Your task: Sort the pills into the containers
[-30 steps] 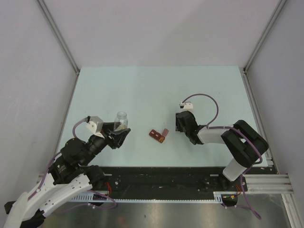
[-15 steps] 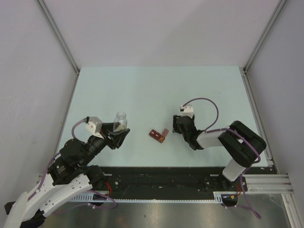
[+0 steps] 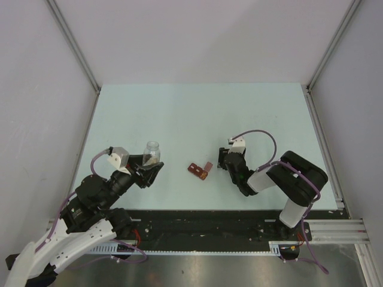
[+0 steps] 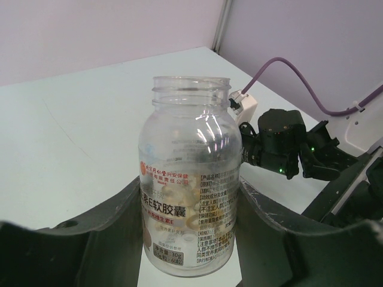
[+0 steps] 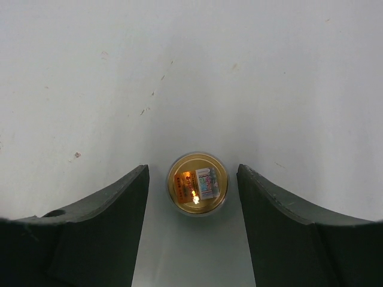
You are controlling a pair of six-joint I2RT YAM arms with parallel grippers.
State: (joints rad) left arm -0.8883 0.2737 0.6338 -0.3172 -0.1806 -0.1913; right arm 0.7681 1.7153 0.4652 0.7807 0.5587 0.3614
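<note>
The left end effector (image 4: pixel 188 188) is pinching a clear round plastic bottle (image 4: pixel 190 137) upright, mouth open upward, pale tan pills (image 4: pixel 179 212) lying inside. Its arm is stretching high over the pale tabletop (image 3: pixel 197 113). The small dark red rectangular pill box (image 3: pixel 198 171) is lying mid-tabletop, long axis running left-right and slanting nearer at its right end, rightmost lid raised. Just beside it, the right end effector (image 5: pixel 191 173) is pointing downward, spread open around a small round gold cap (image 5: pixel 197 185) without touching it.
</note>
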